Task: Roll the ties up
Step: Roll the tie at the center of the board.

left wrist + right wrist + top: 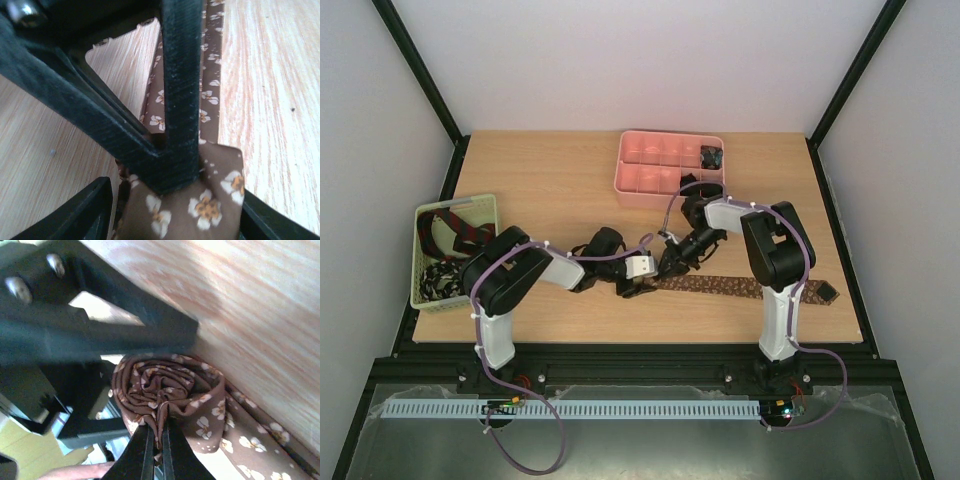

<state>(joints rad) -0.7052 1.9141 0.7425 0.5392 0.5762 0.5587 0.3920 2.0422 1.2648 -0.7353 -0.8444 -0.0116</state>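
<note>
A brown tie (740, 286) with pale flower print lies flat along the near table, and its left end is rolled into a coil (165, 385). My right gripper (157, 435) is shut on a fold of the coil's outer layer; in the top view it (670, 268) sits just above the coil. My left gripper (180, 215) has a finger on each side of the coil (200, 205) and grips it; in the top view it (638, 287) is at the tie's left end. A black coiled tie (712, 157) sits in the pink tray.
The pink compartmented tray (620, 175) stands at the back centre. A pale green slotted basket (420, 300) at the left edge holds a red-striped tie (460, 228) and a black-and-white patterned one (442, 275). The brown tie's tail (825, 293) reaches near the table's right edge.
</note>
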